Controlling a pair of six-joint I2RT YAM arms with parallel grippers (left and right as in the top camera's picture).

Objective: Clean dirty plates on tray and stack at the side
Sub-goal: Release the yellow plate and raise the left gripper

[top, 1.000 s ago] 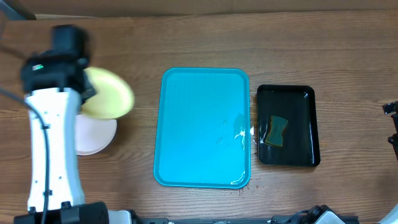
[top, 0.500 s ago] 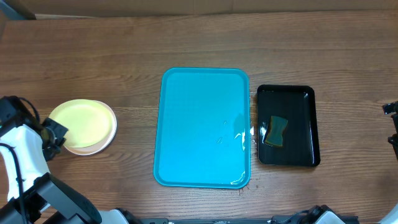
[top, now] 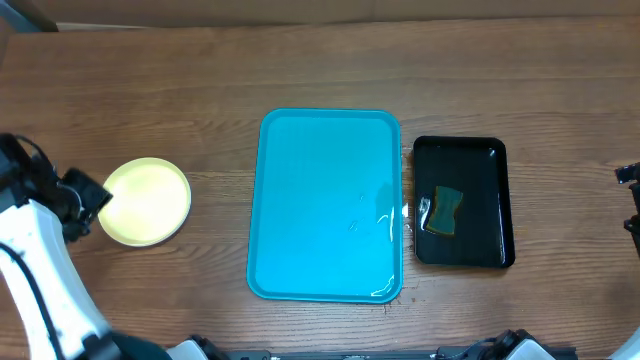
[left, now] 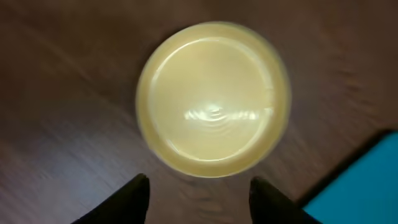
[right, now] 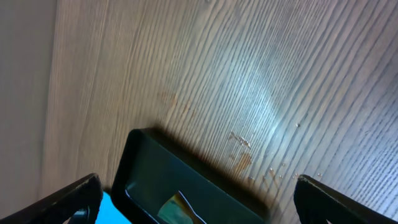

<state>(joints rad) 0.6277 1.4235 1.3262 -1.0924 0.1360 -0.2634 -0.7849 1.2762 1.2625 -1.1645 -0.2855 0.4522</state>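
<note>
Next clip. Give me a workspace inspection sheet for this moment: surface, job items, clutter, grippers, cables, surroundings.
Surface: wooden table, brown grain, faint marks beside the black tray in the right wrist view.
Job's things: turquoise tray at centre, no plates on it; yellow-green plate on the table to its left; a white one lies under it.
Clutter: black tray right of the turquoise one, holding a sponge.
Grippers: left gripper open, well above the plate, holding nothing; right gripper open, empty, at the table's right side.
Cables: dark cable along the left arm.
Surroundings: pale strip beyond the far edge.
</note>
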